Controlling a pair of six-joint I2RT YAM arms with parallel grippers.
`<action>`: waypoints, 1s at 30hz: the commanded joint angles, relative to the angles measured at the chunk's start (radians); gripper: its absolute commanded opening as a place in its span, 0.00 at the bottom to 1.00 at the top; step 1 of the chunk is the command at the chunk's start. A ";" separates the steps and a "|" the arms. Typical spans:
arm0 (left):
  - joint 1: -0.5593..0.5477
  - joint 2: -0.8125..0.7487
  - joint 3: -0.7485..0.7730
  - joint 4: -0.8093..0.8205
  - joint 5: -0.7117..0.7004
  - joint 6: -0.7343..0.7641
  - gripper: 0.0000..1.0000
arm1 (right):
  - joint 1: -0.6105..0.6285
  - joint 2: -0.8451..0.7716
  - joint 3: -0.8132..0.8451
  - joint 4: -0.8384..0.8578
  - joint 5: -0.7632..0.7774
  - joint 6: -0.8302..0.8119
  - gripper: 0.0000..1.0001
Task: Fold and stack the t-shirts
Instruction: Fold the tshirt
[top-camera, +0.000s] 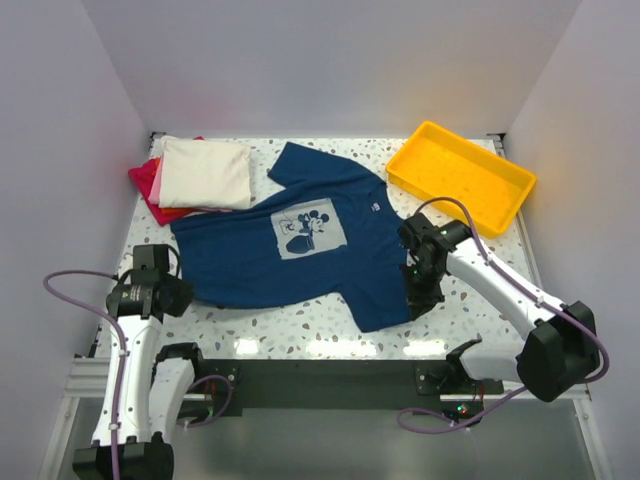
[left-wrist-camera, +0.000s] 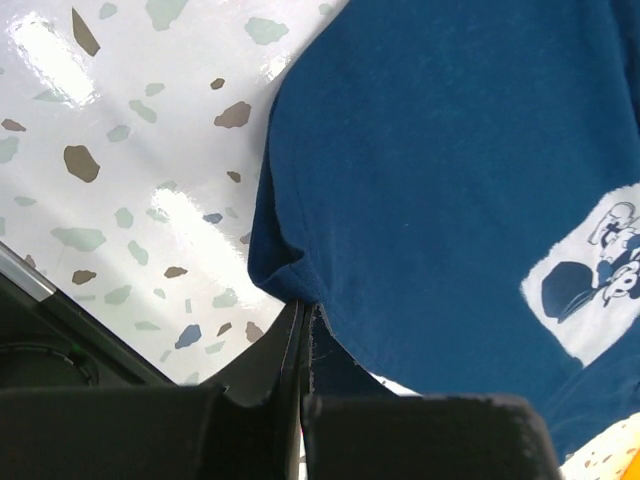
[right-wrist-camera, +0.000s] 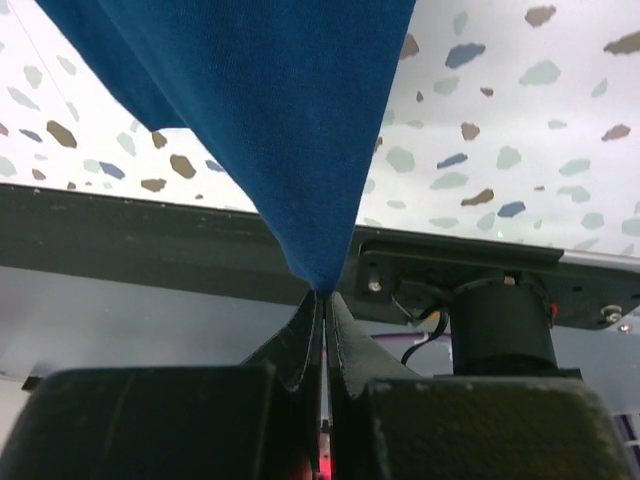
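A navy blue cotton t-shirt (top-camera: 300, 250) with a pale square cartoon print lies spread flat, print up, in the middle of the white speckled tabletop (top-camera: 300, 325). Its hem points towards the left arm and its neck towards the right arm.

The left pincer (left-wrist-camera: 303, 335) is clamped shut on a small pleat of cloth at the near hem corner. The right pincer (right-wrist-camera: 322, 300) is pinched tight on the tip of the near sleeve, which it has drawn up into a taut peak. Holding both near corners lets the two arms carry that long edge over together, which is probably the first fold.

At the far left corner a folded cream shirt (top-camera: 205, 172) lies on a pink one (top-camera: 157, 185) and a red one (top-camera: 142, 176). This looks like the stack the navy shirt should join. A shallow yellow plastic tray (top-camera: 460, 175) sits at the far right, close beside the navy shirt.
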 joint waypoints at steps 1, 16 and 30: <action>0.005 -0.014 0.041 -0.059 0.024 -0.003 0.00 | 0.003 -0.039 0.050 -0.101 0.006 -0.003 0.00; 0.008 0.156 0.022 0.226 0.051 0.061 0.00 | -0.052 0.174 0.283 0.123 -0.059 0.023 0.00; 0.089 0.279 -0.024 0.476 0.129 0.067 0.00 | -0.167 0.513 0.684 0.266 -0.128 -0.056 0.00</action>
